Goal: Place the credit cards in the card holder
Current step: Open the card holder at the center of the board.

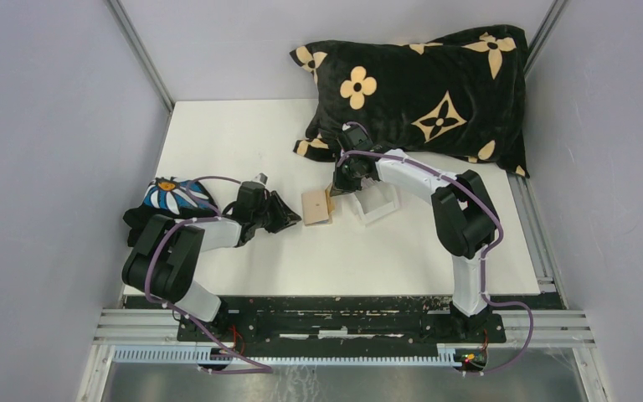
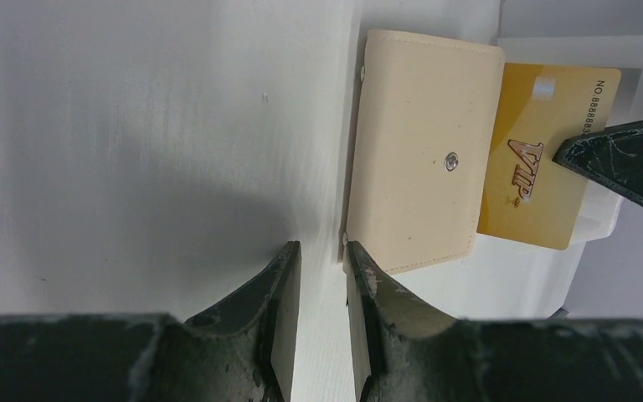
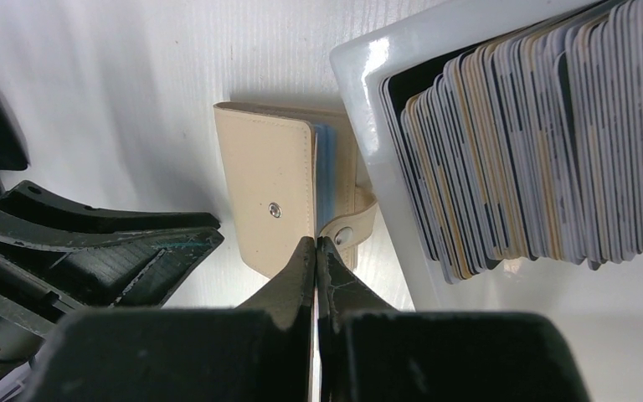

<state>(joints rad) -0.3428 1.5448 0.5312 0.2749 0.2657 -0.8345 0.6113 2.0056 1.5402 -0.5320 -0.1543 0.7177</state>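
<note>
White table [image 1: 243, 151] walled by grey panels [image 1: 50, 126]. At upper right, black flowered pillow [image 1: 435, 92]; at left edge, daisy-print cloth [image 1: 172, 197]. At centre, tan card holder [image 1: 316, 207], just beside white box [image 3: 364, 67] packed with upright credit cards [image 3: 511, 142]. Right gripper [image 3: 315, 251] pinching yellow card [image 2: 544, 167], one edge hidden behind card holder. Left gripper [image 2: 322, 268] narrowly spread at card holder's corner
</note>
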